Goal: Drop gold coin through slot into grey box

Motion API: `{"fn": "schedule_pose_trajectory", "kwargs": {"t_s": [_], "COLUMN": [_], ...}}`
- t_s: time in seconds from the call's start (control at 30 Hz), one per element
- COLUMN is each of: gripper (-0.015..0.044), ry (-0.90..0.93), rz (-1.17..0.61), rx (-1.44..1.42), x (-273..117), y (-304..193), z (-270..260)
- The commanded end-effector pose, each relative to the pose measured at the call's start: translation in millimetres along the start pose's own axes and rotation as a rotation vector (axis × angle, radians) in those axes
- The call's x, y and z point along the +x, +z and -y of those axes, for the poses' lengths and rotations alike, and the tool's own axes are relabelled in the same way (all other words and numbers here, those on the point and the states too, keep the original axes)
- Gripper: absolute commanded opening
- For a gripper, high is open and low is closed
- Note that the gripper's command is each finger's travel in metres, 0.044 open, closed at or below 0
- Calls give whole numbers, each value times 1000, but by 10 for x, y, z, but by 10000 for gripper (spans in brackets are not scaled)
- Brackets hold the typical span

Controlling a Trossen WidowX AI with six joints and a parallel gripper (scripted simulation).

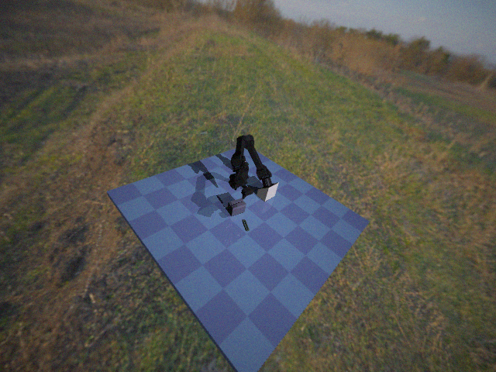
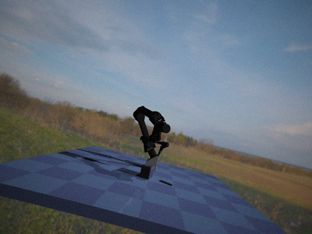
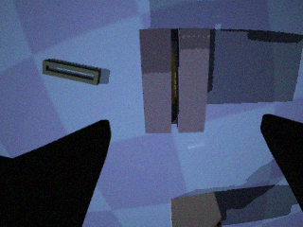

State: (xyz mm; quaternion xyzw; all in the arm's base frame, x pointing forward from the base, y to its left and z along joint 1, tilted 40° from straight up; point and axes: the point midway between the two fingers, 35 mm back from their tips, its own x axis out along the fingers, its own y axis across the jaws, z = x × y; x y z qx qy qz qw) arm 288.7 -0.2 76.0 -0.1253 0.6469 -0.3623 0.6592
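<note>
The end effector (image 1: 240, 186) (image 2: 154, 146) (image 3: 187, 125) gapes wide, holding nothing; the gold coin (image 3: 174, 87) shows inside the box's (image 1: 237, 208) (image 2: 146, 171) (image 3: 191, 90) slot.

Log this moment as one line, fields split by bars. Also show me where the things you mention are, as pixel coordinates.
gripper (image 2: 154, 148) (image 3: 187, 125): open, nothing held | gold coin (image 3: 174, 85): in slot of grey box (image 1: 236, 208) (image 2: 146, 171) (image 3: 191, 85) | dark-green holder (image 1: 245, 225) (image 2: 165, 183) (image 3: 71, 72): coin gone, beside box

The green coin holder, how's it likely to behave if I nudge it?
The holder probably stays stiff, judging by its straight, crisp rim. It's low and long, so it would likely slide rather than tip. With its slot unfilled, it may feel fairly light.
</note>
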Motion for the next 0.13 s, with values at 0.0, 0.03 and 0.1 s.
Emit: {"fn": "schedule_pose_trajectory", "kwargs": {"t_s": [0.0,0.03,0.1], "gripper": [440,440,440], "ry": [4,4,4], "rz": [-3,-3,-3], "rx": [10,10,10], "x": [-24,-24,-24], "y": [-1,-1,-1], "z": [12,12,12]}}
